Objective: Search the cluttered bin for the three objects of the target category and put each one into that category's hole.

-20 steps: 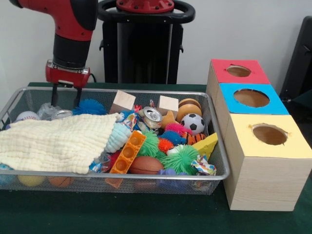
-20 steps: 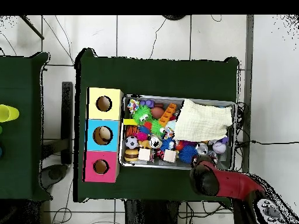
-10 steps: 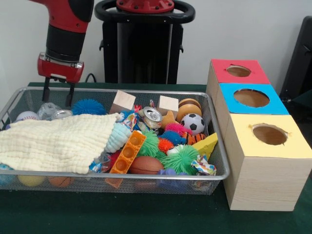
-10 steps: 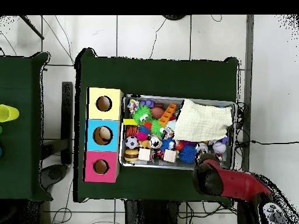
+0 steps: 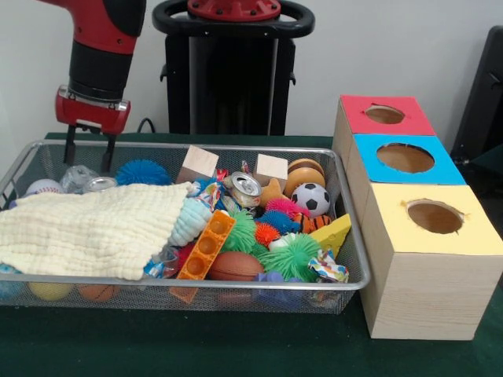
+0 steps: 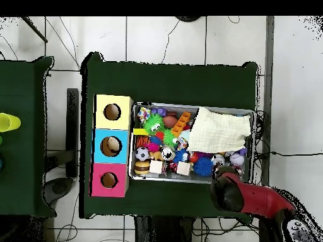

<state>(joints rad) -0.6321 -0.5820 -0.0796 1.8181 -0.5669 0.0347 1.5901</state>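
My tool [image 5: 87, 154] hangs released and empty above the bin's [image 5: 357, 259] far rim. The can [image 5: 100, 184] lies just below it, slightly toward the cloth [image 5: 86, 228]; the holed boxes [image 5: 428, 259] stand well apart.

Front view: camera above the tabletop [image 5: 236, 345], looking down across the bin [image 5: 181, 287] toward the arm [image 5: 98, 47]. Close in; bin and boxes [image 5: 424, 228] fill most of the width, with the yellow box nearest the lens and the red farthest.

Overhead view: camera high, looking straight down. Far out; the whole tabletop [image 6: 170, 79] shows, with floor tiles around it and a second table at the left edge. Bin [image 6: 249, 113] and boxes [image 6: 112, 145] are small, mid-frame.

Shared: bin, three boxes, green tabletop, arm [image 6: 252, 198]. Overhead is turned half round: boxes sit right of the bin in front view, left of it overhead.
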